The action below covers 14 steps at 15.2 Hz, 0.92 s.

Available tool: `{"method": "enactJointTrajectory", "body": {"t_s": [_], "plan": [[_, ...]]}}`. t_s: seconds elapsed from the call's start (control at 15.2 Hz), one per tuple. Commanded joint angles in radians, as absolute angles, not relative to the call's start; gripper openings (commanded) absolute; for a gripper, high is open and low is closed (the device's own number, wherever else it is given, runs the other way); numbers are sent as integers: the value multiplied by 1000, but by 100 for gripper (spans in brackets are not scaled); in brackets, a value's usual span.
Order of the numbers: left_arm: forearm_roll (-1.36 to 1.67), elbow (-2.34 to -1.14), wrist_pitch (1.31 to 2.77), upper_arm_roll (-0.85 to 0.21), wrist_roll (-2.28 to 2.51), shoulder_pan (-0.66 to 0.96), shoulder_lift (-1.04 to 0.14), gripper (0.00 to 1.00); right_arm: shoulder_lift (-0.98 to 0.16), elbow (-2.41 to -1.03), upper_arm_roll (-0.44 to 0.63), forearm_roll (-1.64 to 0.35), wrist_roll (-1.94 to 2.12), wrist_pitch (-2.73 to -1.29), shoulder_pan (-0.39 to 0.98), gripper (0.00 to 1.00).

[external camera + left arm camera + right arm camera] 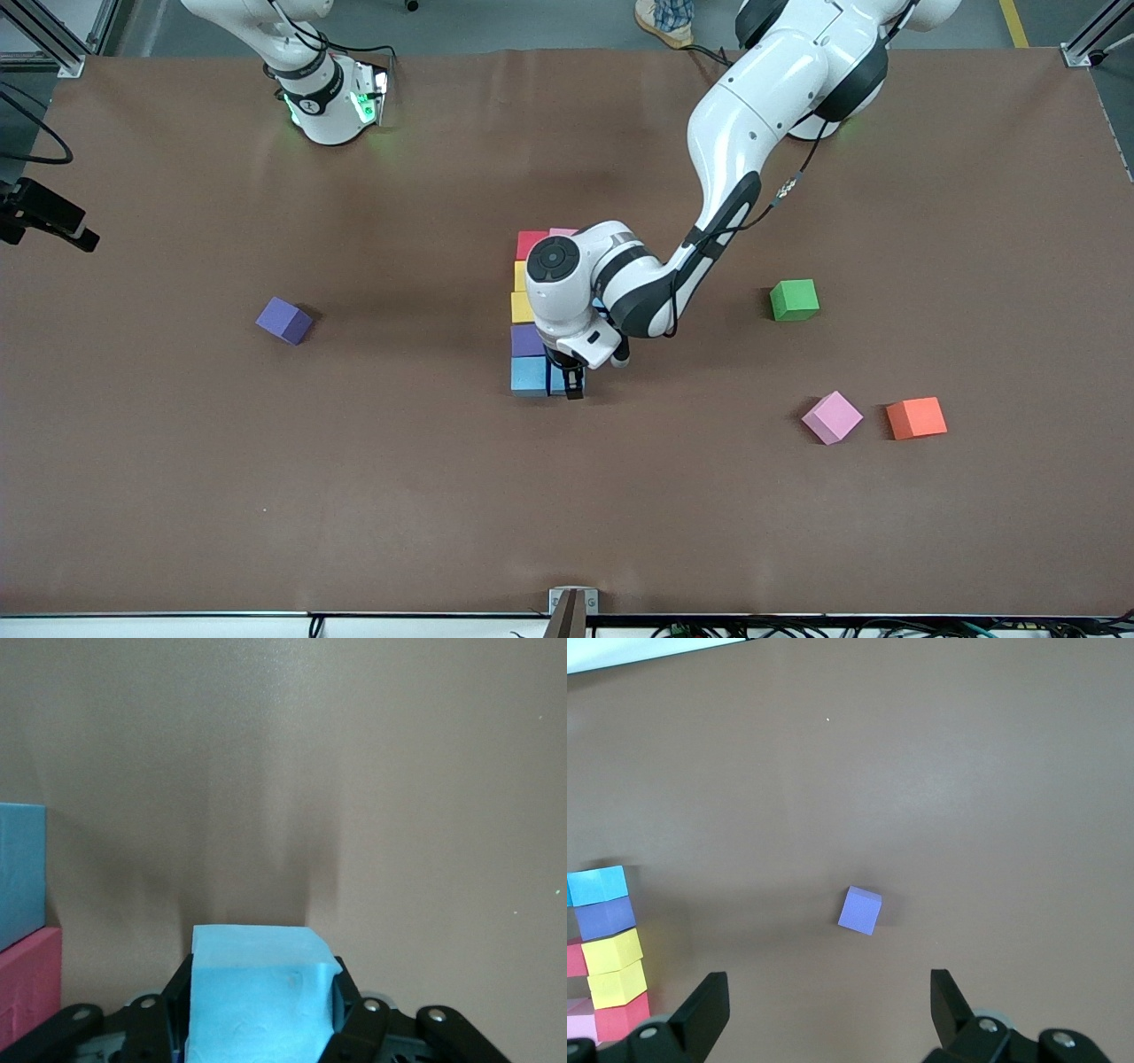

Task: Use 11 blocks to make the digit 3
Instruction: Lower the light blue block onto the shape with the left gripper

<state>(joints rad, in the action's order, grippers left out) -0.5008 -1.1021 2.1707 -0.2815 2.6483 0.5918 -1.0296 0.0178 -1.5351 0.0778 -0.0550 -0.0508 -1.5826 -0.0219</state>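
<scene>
At the right arm's end of the table my right gripper [824,1010] waits high up with its jaws spread wide, over bare table near the stray purple foam cube [284,320], while the unfinished digit 3 [530,310] sits mid-table as a column of touching cubes: red, yellow, yellow, purple, blue, with further cubes beside it. My left gripper [571,383] is clenched on a light blue foam cube [259,992], low at the column's end nearest the front camera, just beside the blue foam cube [529,375] there. I judge it best to seat it flat and flush against that neighbour, then open straight up so nothing shifts.
</scene>
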Motion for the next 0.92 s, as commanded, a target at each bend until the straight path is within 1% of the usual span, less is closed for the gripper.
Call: {"method": "enactJointTrajectory", "body": {"t_s": [0.0,0.86], "plan": [[-497,-1075,2189,-270,2649,601,-1046,14,14,-1516,91,-49,-44,-1583,-14,100],[-499,-1075,2210,-262,2649,620,-1065,14,14,-1506,92,-41,-44,-1583,-14,100]]}}
